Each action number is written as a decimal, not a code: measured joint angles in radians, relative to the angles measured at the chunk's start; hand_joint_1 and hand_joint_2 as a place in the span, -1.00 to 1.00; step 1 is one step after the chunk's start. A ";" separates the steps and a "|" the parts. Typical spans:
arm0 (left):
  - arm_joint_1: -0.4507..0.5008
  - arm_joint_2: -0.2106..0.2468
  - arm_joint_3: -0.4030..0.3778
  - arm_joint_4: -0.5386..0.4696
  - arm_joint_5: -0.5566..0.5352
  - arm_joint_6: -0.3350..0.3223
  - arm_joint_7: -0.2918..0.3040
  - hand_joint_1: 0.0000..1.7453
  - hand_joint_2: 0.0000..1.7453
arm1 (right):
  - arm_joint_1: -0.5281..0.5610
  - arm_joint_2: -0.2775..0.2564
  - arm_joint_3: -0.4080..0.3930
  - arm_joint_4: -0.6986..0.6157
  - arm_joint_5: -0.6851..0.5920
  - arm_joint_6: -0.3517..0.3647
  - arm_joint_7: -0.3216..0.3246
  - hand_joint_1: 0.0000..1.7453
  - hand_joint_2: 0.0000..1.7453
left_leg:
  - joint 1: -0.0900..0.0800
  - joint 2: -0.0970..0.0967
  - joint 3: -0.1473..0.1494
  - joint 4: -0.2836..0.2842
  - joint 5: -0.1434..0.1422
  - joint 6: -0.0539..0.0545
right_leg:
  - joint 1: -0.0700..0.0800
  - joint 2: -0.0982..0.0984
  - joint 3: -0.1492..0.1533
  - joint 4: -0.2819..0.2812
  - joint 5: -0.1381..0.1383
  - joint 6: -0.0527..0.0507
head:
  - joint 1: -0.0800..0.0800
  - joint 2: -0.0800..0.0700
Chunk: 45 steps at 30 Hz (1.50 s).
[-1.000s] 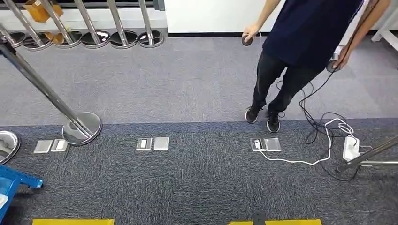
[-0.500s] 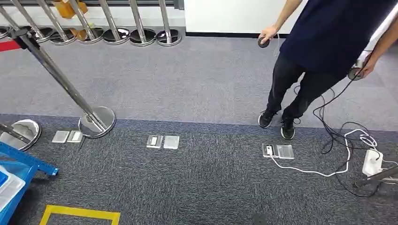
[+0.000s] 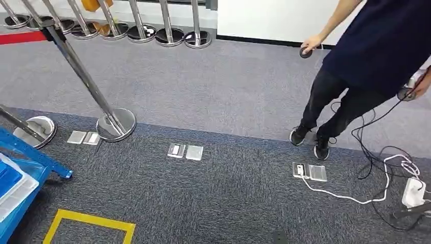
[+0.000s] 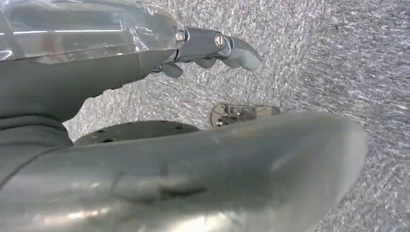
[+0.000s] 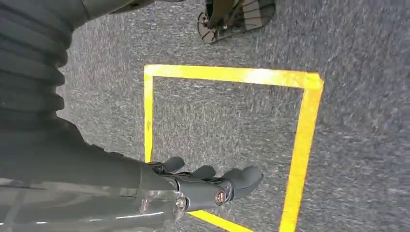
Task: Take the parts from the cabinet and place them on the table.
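My left hand (image 4: 212, 48) hangs over grey carpet in the left wrist view, its fingers stretched out and apart with nothing in them. My right hand (image 5: 208, 186) hangs over the floor in the right wrist view, fingers loosely apart and holding nothing, just above a square of yellow tape (image 5: 300, 145). In the head view a blue cart (image 3: 20, 178) with a white tray on it stands at the left edge.
A chrome stanchion (image 3: 116, 124) stands ahead on the left, with more posts along the back wall. A person (image 3: 366, 61) stands at the right holding a round controller. Floor sockets (image 3: 185, 151), a white cable and a power strip (image 3: 412, 192) lie on the carpet.
The whole view has swung to the left: person, sockets and stanchion have shifted right in the picture. The blue cart and a yellow tape square have come further into view at the lower left.
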<state>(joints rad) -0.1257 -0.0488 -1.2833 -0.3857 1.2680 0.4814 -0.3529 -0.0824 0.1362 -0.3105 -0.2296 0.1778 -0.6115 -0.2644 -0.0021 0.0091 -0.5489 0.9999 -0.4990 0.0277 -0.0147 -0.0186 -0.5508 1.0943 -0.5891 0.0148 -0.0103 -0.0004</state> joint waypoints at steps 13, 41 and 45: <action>-0.008 0.000 0.000 0.000 -0.005 -0.007 0.010 -1.00 -1.00 | 0.008 0.000 0.003 0.004 -0.006 0.001 0.001 -1.00 1.00 | 0.002 -0.086 -0.011 0.030 -0.017 -0.031 | -0.003 0.052 -0.008 -0.056 0.073 -0.018 | 0.010 0.000; -0.031 0.002 -0.001 0.000 -0.020 -0.023 0.040 -1.00 -1.00 | 0.005 -0.002 0.014 0.008 -0.016 0.006 -0.003 -1.00 1.00 | -0.002 -0.063 -0.006 0.033 -0.022 -0.021 | -0.007 0.056 -0.012 -0.046 0.066 0.000 | 0.010 0.000; -0.026 0.003 -0.001 0.000 -0.020 -0.023 0.040 -1.00 -1.00 | 0.004 -0.006 0.021 0.009 -0.011 0.010 0.000 -1.00 1.00 | 0.002 -0.056 -0.011 0.057 -0.042 -0.038 | -0.008 0.033 -0.006 -0.057 0.071 -0.020 | 0.008 0.000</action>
<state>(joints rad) -0.1521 -0.0458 -1.2840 -0.3857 1.2482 0.4582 -0.3132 -0.0789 0.1301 -0.2899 -0.2209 0.1667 -0.6016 -0.2644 -0.0003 -0.0469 -0.5598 1.0564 -0.5408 -0.0100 -0.0231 0.0146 -0.5564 1.0374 -0.5180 -0.0047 -0.0023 -0.0004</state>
